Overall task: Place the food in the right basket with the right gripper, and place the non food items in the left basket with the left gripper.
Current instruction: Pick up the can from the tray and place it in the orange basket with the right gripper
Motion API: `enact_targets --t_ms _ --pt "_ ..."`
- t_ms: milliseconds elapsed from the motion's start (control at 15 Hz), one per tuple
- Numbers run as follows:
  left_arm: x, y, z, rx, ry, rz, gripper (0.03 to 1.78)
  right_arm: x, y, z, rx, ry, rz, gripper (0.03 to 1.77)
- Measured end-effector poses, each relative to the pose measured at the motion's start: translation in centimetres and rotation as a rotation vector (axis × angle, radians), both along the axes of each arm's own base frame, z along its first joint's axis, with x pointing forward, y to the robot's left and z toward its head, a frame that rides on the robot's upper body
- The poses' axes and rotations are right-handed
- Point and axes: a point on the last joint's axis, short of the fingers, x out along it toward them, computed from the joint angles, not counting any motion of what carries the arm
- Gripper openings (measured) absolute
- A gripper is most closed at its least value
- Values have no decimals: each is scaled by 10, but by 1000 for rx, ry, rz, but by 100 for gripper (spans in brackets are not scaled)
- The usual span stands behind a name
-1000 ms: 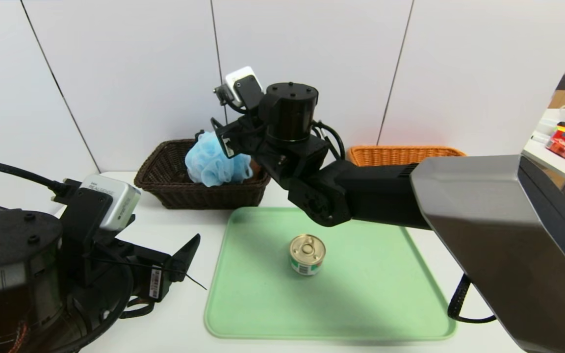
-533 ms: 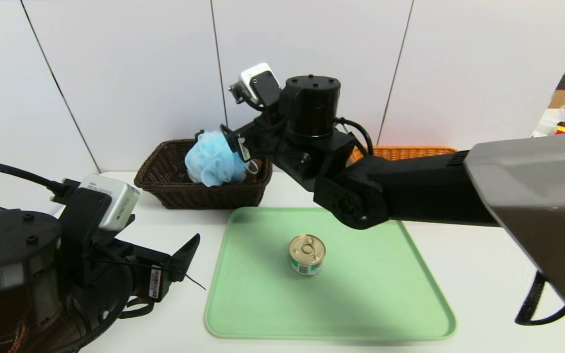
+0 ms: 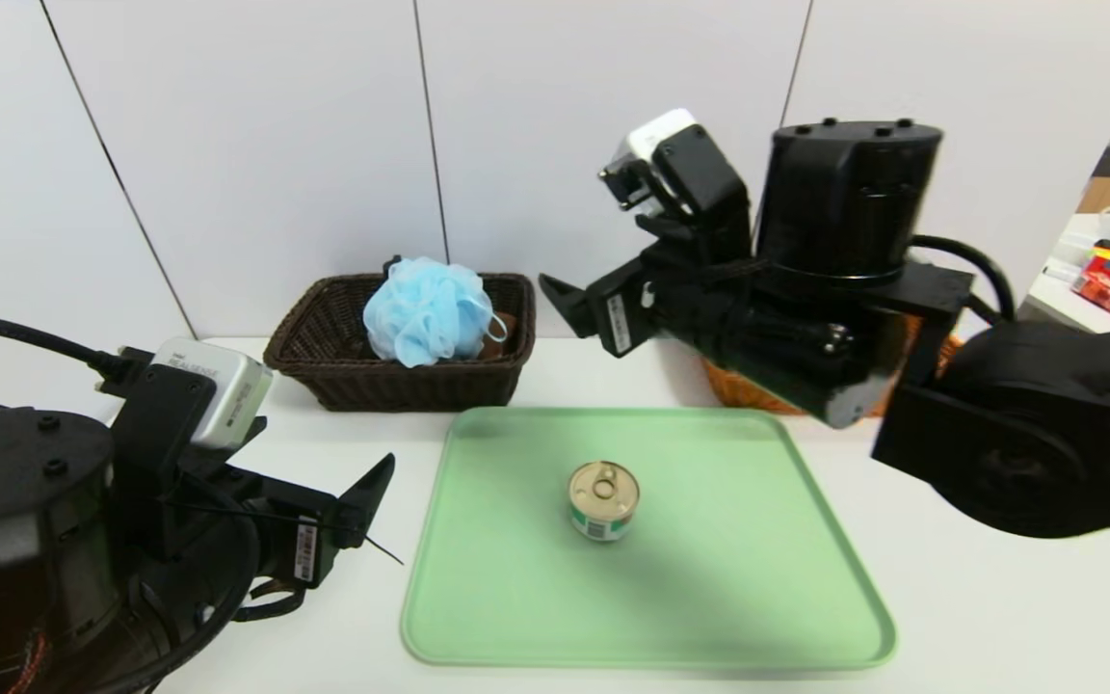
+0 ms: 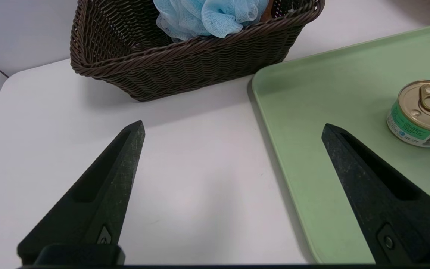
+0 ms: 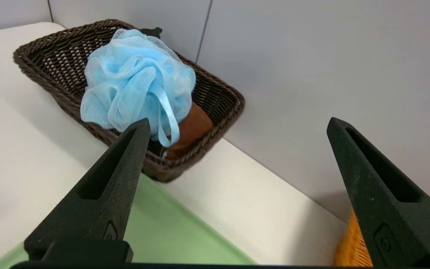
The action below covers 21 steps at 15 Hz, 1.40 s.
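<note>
- The tin can (image 3: 603, 500) stands upright near the middle of the green tray (image 3: 786, 617), touched by nothing; it is the only item on the tray.
- The blue pouf (image 3: 428, 310) and a brown towel (image 5: 190, 129) already lie in the dark basket (image 3: 324, 371), so the non-food part looks done. No bottle is clearly visible.
- The right gripper (image 3: 565, 299) hangs above the tabletop between the 2 baskets, fingers spread wide and empty, in front of the orange basket (image 3: 738, 390).
- The left gripper (image 4: 231, 129) sits low at the tray's left edge, fingers wide apart and empty, apparently idle.
- The step in hand appears to be fetching the can.
- Next, the right gripper must descend over the can, straddle it, close, then carry it to the orange basket.
</note>
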Motion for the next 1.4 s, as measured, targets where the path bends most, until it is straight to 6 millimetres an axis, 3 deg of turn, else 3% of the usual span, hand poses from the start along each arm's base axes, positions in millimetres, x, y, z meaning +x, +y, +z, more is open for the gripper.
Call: enact_targets --t_ms 400,667,1000,1400 --pt "0 0 0 0 -1 0 169 -63 -63 -20 -53 69 -30 168" --pt "0 0 0 -1 -5 -2 169 -90 -88 -46 -32 91 -31 169" --pt "-2 -2 -2 0 0 -16 169 -113 -103 -80 19 103 -3 169" --pt "-3 -2 -4 3 4 -19 169 -133 -102 -109 76 108 91 169"
